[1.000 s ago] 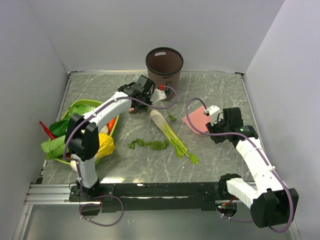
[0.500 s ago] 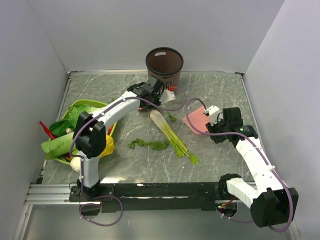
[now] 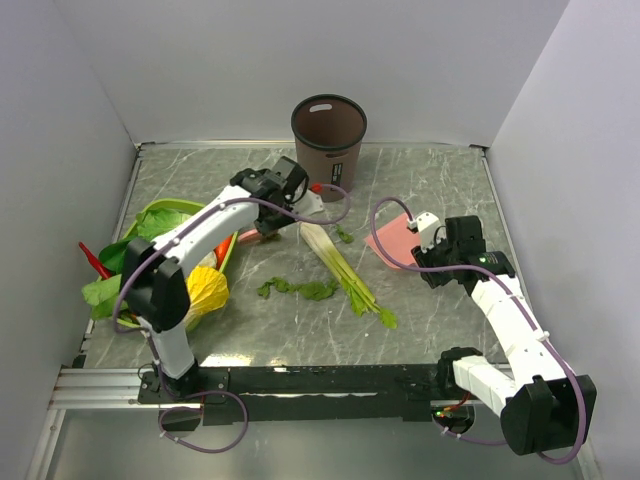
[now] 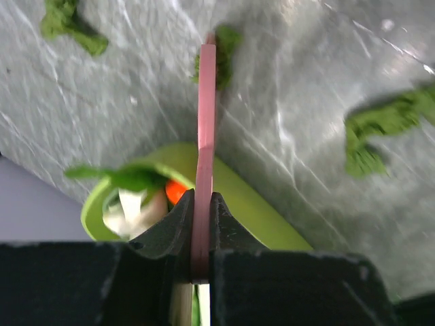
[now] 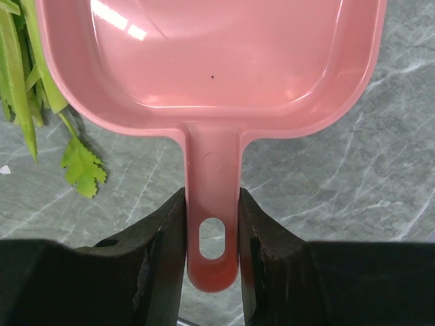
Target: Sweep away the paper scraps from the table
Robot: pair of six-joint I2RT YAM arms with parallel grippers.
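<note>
Dark-green paper scraps [image 3: 296,290] lie on the marble table [image 3: 430,180] in front of the arms, and one bit [image 3: 343,236] lies by the stalk. More scraps [image 4: 384,125] show in the left wrist view. My left gripper [image 3: 260,222] is shut on a thin pink flat tool [image 4: 206,122], seen edge-on, with its tip near a scrap [image 4: 224,47]. My right gripper [image 3: 432,248] is shut on the handle [image 5: 212,204] of the pink dustpan [image 3: 392,238], which is held above the table; the pan [image 5: 211,61] holds nothing.
A long white-and-green stalk [image 3: 343,268] lies between the scraps and the dustpan. A brown bin [image 3: 328,130] stands at the back. A lime-green bowl [image 3: 160,212] of vegetables and a yellow-green cabbage [image 3: 206,290] sit at the left.
My left gripper swung right toward the bin, then back left and nearer, toward the green bowl, with the pink tool in it. The right arm and dustpan have not moved.
</note>
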